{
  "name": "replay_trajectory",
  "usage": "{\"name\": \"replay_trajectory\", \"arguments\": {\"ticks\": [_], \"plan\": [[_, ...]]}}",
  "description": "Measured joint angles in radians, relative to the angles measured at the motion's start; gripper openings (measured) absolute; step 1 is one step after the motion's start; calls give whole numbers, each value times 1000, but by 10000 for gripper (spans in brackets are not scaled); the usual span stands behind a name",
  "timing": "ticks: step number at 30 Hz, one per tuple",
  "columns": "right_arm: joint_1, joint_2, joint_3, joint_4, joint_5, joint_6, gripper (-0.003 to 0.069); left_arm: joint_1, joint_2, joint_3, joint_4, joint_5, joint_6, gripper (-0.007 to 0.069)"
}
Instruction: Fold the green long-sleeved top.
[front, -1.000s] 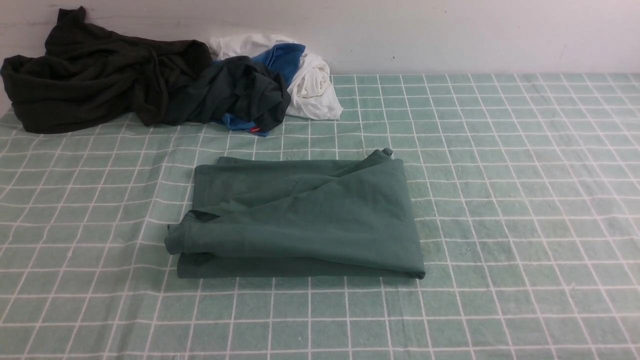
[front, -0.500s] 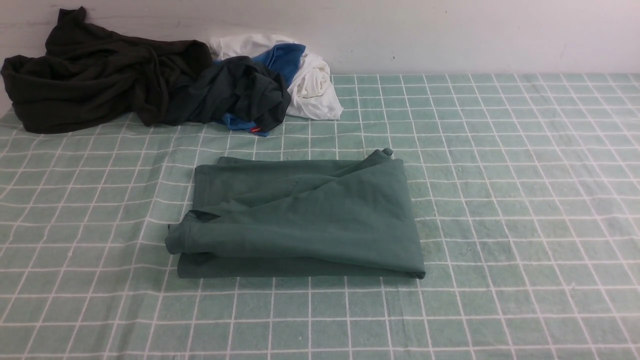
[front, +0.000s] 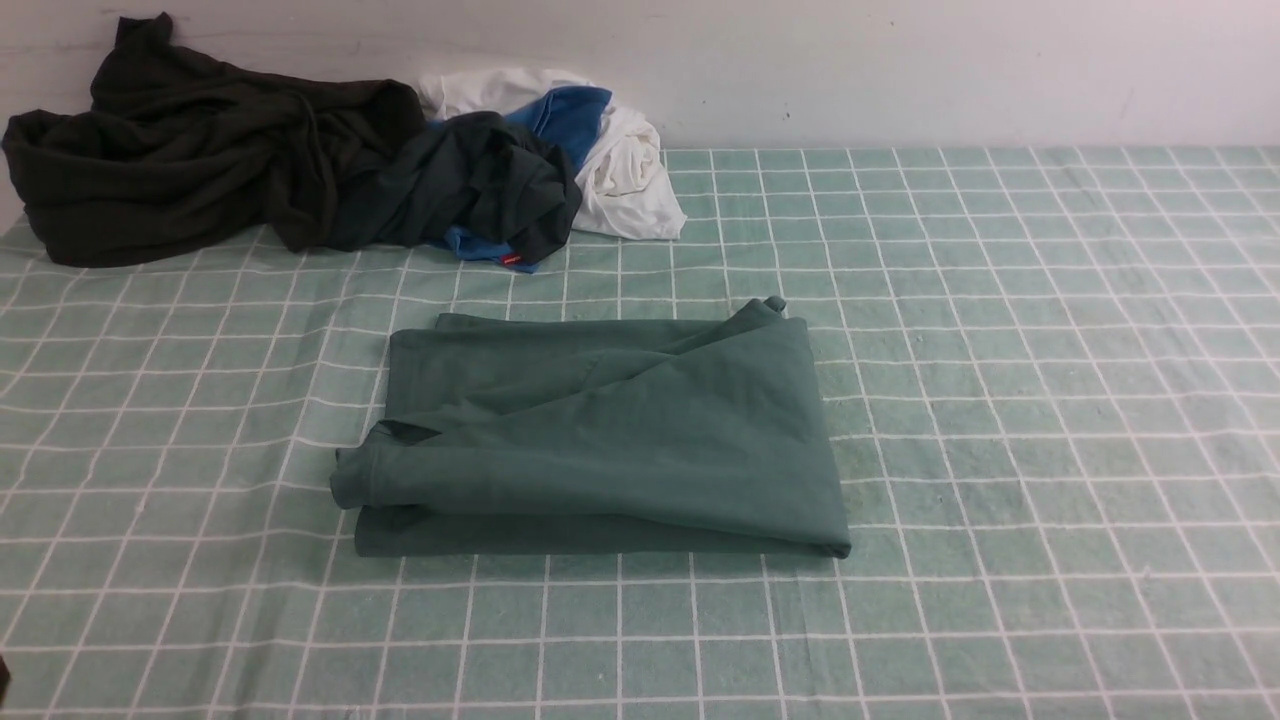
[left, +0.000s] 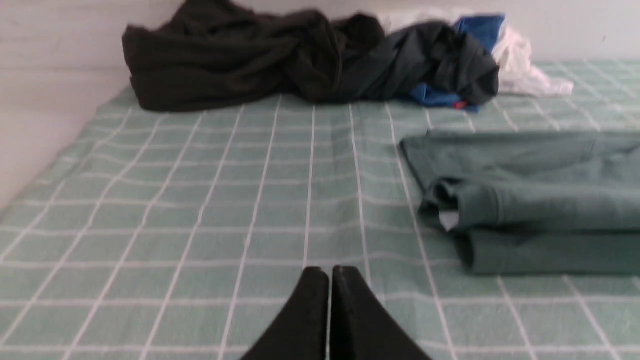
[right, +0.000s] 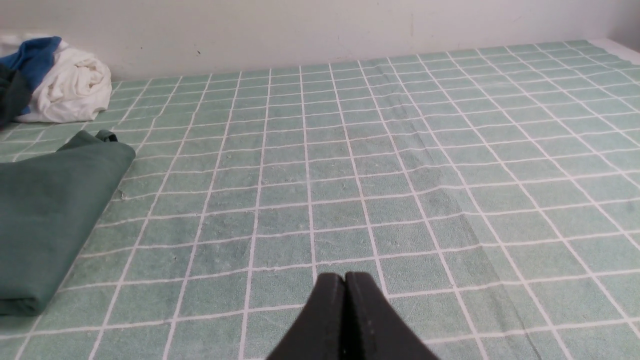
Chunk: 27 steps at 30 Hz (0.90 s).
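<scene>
The green long-sleeved top is seen folded into a flat bundle near the middle of the checked tablecloth. The left gripper and right gripper are pressed together, empty, above bare cloth either side. Dark garments are heaped at the far left corner.

The green top lies folded into a rough rectangle, flat, in the middle of the scene. A cuffed sleeve end sticks out at its left near side. Nothing holds it.
</scene>
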Motion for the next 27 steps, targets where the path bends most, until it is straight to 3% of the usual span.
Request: {"name": "replay_trajectory", "arguments": {"ticks": [27], "plan": [[0, 0, 0, 0, 1, 0, -14, -2, 0, 16, 8, 43, 0, -3]]}}
